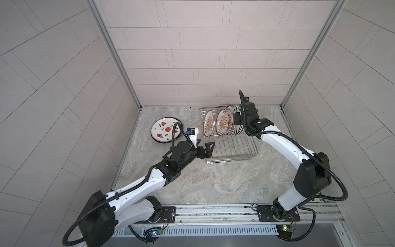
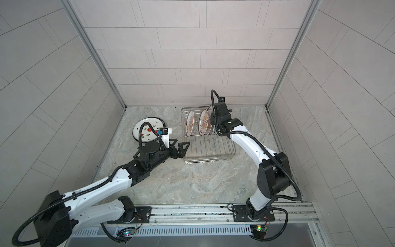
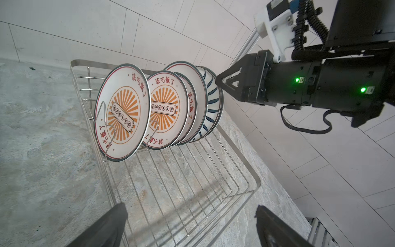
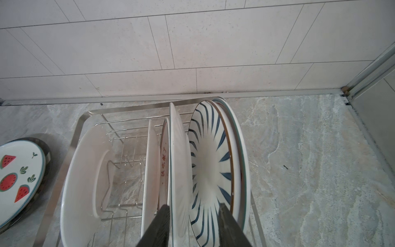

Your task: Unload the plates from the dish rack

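The dish rack [image 1: 233, 154] [image 2: 209, 154] holds several plates on edge at its far end. Two sunburst plates with red lettering [image 3: 123, 111] [image 3: 164, 111] face the left arm. Behind them stand a white plate [image 4: 179, 171] and a blue-striped plate [image 4: 209, 160]. My right gripper [image 4: 193, 210] [image 1: 236, 119] reaches over the rack, its jaws narrowed on either side of these two rims; contact is unclear. A watermelon plate [image 1: 165, 129] [image 4: 17, 175] lies flat on a dark-rimmed one, left of the rack. My left gripper [image 3: 190, 208] [image 1: 204, 147] hangs open over the rack's near left corner, holding nothing.
Tiled walls close in the marble counter [image 1: 213, 184] at the back and both sides. The rack's near half [image 3: 192, 181] is bare wire. A metal rail [image 1: 213, 211] carrying both arm bases runs along the front edge.
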Controlling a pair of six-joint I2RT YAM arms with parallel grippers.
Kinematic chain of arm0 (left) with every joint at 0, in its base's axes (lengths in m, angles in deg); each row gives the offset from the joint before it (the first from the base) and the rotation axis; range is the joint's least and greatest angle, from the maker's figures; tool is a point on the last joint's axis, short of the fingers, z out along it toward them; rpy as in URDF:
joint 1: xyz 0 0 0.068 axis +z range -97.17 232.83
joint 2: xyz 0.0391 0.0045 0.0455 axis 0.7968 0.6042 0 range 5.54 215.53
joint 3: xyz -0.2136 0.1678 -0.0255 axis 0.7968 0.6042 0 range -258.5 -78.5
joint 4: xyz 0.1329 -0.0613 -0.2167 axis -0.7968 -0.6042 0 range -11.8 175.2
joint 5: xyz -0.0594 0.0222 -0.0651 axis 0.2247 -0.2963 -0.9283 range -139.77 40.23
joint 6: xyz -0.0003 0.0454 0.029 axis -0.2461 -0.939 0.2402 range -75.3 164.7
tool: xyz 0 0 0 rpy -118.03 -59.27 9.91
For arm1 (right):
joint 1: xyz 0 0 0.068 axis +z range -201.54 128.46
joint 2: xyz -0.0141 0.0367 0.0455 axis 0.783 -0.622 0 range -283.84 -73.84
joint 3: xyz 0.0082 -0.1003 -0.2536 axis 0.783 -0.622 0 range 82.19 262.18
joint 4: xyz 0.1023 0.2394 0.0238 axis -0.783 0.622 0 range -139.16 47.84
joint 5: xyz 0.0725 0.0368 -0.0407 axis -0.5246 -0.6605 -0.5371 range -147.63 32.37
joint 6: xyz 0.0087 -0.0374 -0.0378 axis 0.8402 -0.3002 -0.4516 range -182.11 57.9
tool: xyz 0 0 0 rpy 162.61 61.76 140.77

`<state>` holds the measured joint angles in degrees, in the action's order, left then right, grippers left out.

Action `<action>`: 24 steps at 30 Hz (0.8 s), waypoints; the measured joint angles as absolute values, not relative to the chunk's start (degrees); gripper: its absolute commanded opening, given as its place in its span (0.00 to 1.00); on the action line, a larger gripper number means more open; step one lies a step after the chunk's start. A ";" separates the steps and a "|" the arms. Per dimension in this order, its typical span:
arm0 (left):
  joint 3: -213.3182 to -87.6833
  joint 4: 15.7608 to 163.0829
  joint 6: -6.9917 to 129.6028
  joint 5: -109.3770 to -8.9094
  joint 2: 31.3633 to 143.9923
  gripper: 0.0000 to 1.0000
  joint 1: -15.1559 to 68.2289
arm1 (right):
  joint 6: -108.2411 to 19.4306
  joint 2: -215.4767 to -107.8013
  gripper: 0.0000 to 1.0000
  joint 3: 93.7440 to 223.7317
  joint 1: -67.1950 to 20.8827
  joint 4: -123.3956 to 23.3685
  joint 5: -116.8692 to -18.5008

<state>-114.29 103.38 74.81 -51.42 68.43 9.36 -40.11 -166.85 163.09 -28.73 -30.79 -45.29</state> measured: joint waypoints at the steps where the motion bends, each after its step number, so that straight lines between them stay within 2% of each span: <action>1: -114.29 103.99 75.11 -51.68 69.41 1.00 9.25 | -40.43 -167.66 0.35 164.01 -28.78 -30.29 -44.70; 9: -114.92 107.59 77.52 -55.20 75.27 1.00 8.86 | -42.64 -172.53 0.32 170.56 -29.47 -26.20 -39.94; 24: -114.47 116.05 79.64 -55.53 75.97 1.00 8.49 | -45.40 -177.73 0.25 174.69 -30.04 -24.48 -34.19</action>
